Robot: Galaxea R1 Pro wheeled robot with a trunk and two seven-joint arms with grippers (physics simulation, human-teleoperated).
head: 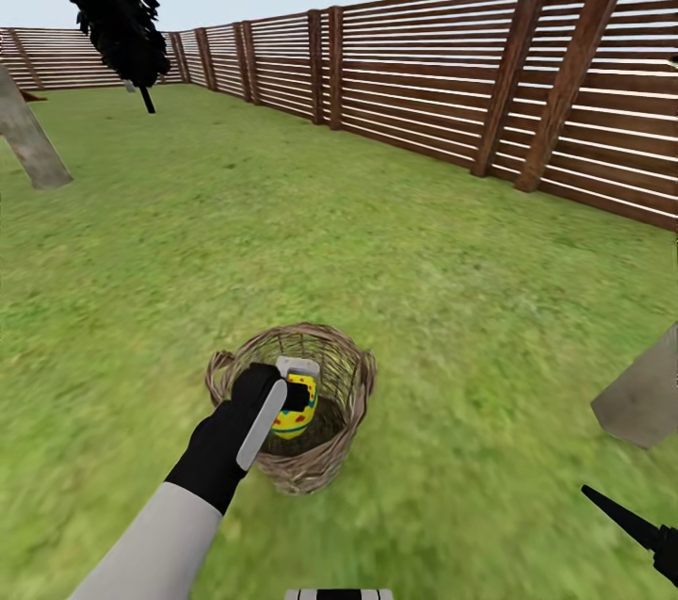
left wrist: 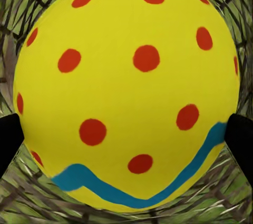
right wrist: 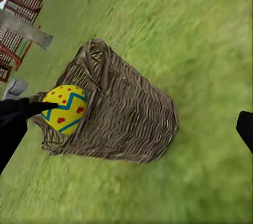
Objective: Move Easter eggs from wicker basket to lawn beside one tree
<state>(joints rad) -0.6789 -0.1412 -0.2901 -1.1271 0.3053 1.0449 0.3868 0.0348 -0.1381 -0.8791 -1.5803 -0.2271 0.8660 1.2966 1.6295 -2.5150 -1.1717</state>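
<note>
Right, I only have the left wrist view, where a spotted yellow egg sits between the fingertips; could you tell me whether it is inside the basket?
Observer: Yes. In the head view the Easter egg sits in the mouth of the wicker basket, with the left gripper closed around it.
Operator: Thank you. Where is the other arm?
Observer: The right gripper is open and held off to the basket's side, apart from it, over the lawn.
Operator: And is a tree close by?
Observer: A pale trunk stands on the grass on the robot's right of the basket.
</note>
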